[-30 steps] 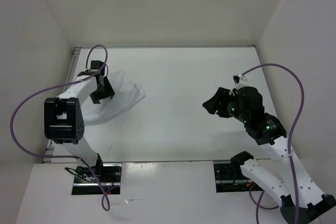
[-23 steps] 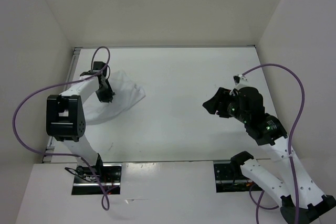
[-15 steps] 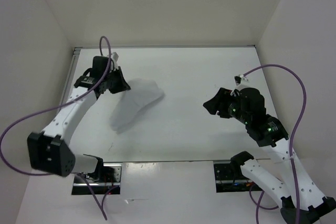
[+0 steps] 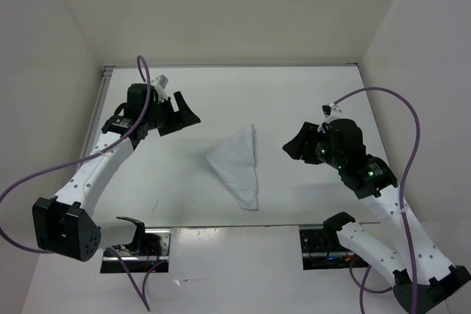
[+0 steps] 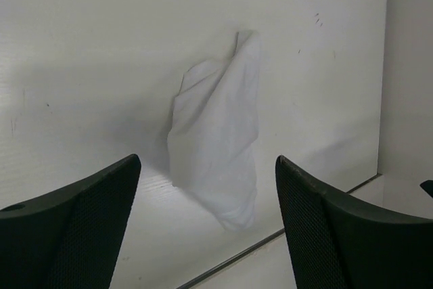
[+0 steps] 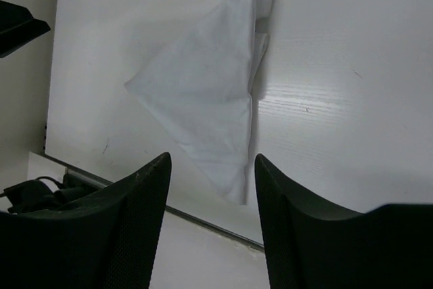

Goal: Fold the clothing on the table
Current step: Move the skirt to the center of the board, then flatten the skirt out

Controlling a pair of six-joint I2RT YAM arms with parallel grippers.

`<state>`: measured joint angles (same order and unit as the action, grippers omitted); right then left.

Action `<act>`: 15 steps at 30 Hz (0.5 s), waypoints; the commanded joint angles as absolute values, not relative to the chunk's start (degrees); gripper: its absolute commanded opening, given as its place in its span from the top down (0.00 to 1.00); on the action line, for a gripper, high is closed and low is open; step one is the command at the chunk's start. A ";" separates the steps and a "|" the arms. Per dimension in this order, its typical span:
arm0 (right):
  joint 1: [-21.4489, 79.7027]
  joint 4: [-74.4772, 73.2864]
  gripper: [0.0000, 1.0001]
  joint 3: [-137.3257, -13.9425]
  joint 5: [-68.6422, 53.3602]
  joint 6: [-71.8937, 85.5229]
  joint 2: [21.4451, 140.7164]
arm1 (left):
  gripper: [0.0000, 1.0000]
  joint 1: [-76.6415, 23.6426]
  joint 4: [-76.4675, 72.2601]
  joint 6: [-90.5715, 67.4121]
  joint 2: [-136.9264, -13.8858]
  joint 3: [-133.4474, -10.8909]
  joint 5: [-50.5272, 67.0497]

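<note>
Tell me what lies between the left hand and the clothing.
Only bare table: in the top view, the open left hand hangs apart from the clothing, with nothing in the stretch between.

A: What sort of place is this?

B: A robotics lab, I'd say. It's a test cell, not a home or a shop. The glossy white desk (image 4: 294,101) is boxed in on three sides by plain matte white walls (image 4: 221,12).

A: What else shows it?

B: Two black-and-white robot arms, the left arm (image 4: 96,167) and the right arm (image 4: 368,174), stand at the near edge. Purple cables (image 4: 419,136) loop off them, and cut-outs (image 4: 320,248) in the front panel show metal mounts and wiring.
</note>
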<state>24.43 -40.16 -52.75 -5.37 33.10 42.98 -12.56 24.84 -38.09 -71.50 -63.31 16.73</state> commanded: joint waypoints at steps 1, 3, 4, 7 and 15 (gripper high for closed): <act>24.87 -39.29 0.43 -54.49 -8.68 32.52 49.99 | 0.16 -14.23 21.81 -39.81 -71.10 -60.66 16.44; 24.87 -37.89 0.44 -54.49 -9.40 32.52 53.25 | 0.16 -15.72 20.13 -40.42 -71.10 -58.54 16.44; 24.87 -37.88 0.44 -54.49 -9.93 32.52 56.39 | 0.17 -17.39 18.91 -41.21 -71.63 -57.58 16.44; 26.36 -37.88 0.46 -52.83 -10.45 34.09 62.72 | 0.18 -20.20 18.90 -41.22 -73.03 -55.55 14.77; 36.73 -31.91 0.51 -46.15 -10.37 43.67 71.37 | 0.18 -22.59 21.70 -41.75 -69.88 -56.68 11.78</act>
<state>34.59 -36.25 -48.01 -9.98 38.70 70.74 -22.17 21.91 -40.93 -72.88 -55.22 13.67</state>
